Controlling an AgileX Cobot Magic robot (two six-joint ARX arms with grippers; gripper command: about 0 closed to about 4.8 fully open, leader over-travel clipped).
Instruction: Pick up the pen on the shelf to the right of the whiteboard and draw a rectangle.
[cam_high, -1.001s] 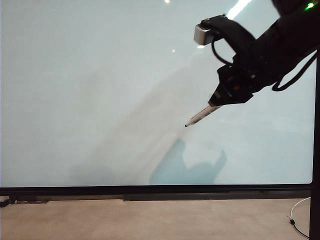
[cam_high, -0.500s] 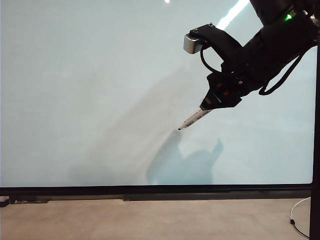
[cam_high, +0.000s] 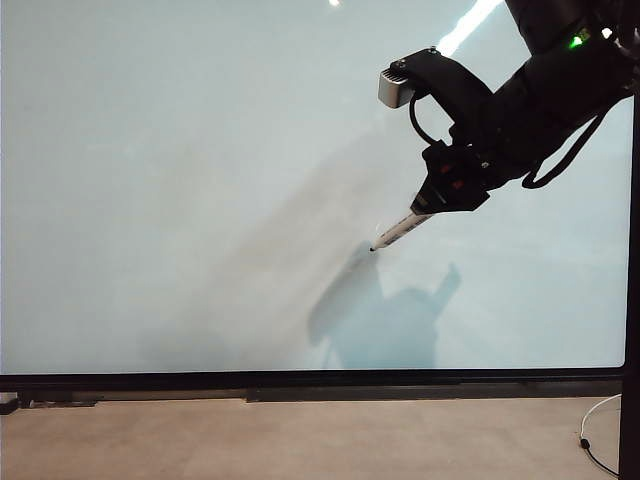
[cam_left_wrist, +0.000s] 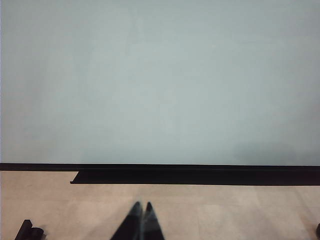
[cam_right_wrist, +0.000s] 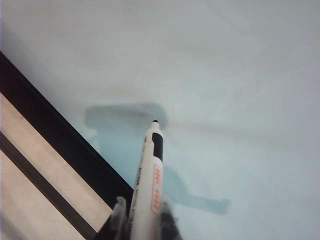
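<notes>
While the pen (cam_high: 405, 227) hangs tip-down over the whiteboard (cam_high: 180, 200) toward its right edge, clamped in the right gripper (cam_high: 440, 195), no rectangle shows yet. Pressing at this slant could skid the nib. Near the bottom edge, the left gripper (cam_left_wrist: 140, 222) sits pinched together.
</notes>
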